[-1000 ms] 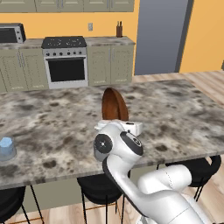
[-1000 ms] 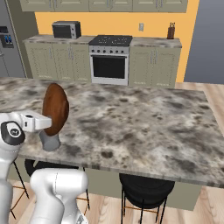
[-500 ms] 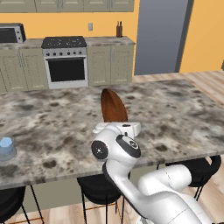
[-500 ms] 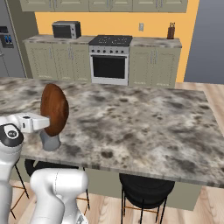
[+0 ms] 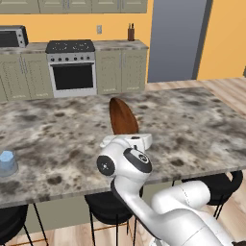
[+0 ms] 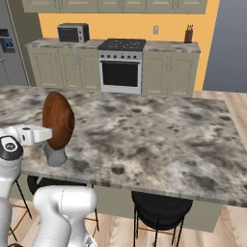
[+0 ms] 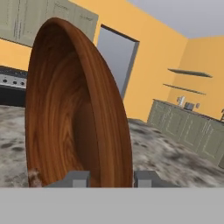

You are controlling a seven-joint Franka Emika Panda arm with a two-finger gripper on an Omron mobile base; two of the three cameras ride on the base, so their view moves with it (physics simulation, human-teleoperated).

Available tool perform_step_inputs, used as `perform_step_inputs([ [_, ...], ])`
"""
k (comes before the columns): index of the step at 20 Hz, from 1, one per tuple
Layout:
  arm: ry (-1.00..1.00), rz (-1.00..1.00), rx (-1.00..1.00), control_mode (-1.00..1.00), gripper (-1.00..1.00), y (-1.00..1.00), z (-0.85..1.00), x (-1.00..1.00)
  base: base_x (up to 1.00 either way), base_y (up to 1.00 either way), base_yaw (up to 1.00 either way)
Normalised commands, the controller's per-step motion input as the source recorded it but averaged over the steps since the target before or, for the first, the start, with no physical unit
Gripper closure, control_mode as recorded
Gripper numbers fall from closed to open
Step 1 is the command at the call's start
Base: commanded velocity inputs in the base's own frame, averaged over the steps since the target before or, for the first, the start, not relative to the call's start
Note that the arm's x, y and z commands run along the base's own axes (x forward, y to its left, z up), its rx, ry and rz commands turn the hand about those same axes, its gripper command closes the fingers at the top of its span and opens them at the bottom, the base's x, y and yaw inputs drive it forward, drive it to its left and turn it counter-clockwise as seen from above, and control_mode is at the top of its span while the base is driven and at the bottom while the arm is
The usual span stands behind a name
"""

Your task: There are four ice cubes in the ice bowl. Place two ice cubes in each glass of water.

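The end effector (image 7: 111, 179) is clamped tight on the rim of the ice bowl (image 7: 74, 109), one fingertip (image 7: 76, 178) on each side of the wood. The bowl's tipped right up on edge above the marble desk (image 5: 192, 129), hollow side facing the hand camera, and I can't spot any ice in it. One glass of water (image 5: 7, 162) sits way off near the desk's left end, another (image 6: 55, 155) just under the bowl.
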Motion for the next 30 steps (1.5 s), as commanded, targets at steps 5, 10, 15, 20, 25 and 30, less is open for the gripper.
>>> perform_step_inputs([
  [5, -0.07, 0.0, 0.0, -1.0, 1.0, 0.0, 0.01, -0.07, 0.0, 0.0, 0.0],
  [10, -0.02, 0.0, 0.0, -1.0, 1.0, 0.0, 0.0, -0.09, 0.0, 0.0, 0.0],
  [15, -0.05, 0.04, -0.01, -1.0, 1.0, 0.07, 0.0, -0.1, 0.0, 0.0, 0.0],
  [20, -0.02, 0.03, -0.01, -1.0, 1.0, 0.04, 0.0, -0.06, 0.0, 0.0, 0.0],
  [25, -0.01, 0.0, 0.0, -1.0, 1.0, 0.0, 0.0, -0.06, 0.0, 0.0, 0.0],
  [30, -0.01, 0.0, 0.0, -1.0, 1.0, 0.0, 0.0, -0.05, 0.0, 0.0, 0.0],
])
